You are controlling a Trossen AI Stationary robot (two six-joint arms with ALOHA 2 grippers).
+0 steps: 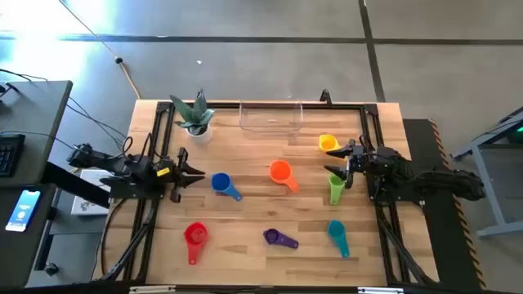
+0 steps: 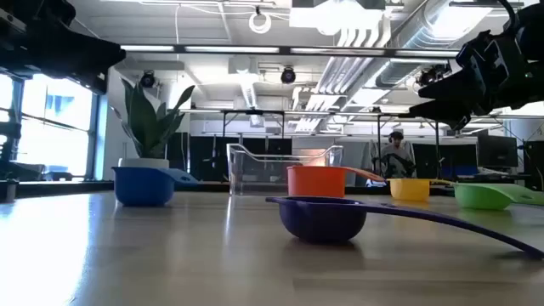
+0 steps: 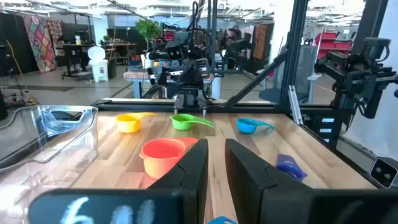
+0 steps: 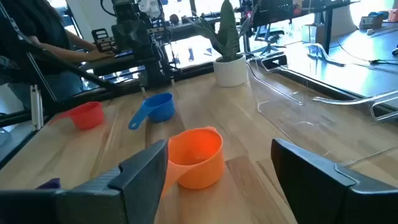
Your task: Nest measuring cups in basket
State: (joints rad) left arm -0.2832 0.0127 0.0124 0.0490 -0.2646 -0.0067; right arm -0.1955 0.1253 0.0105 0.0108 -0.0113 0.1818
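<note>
measuring cups, seven of them, lie loose around the table and look light, stiff and slick, so i would pinch each by its flat handle or rim: yellow, green, orange, blue, red, purple, teal. one clear basket waits empty at twelve o'clock. right gripper hangs spread wide between yellow and green; left gripper, at nine o'clock beside blue, is narrowly parted on nothing.

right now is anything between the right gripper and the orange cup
Nothing visible. The right gripper is open and faces the orange cup across bare table; the green cup and yellow cup sit off to the sides.
</note>
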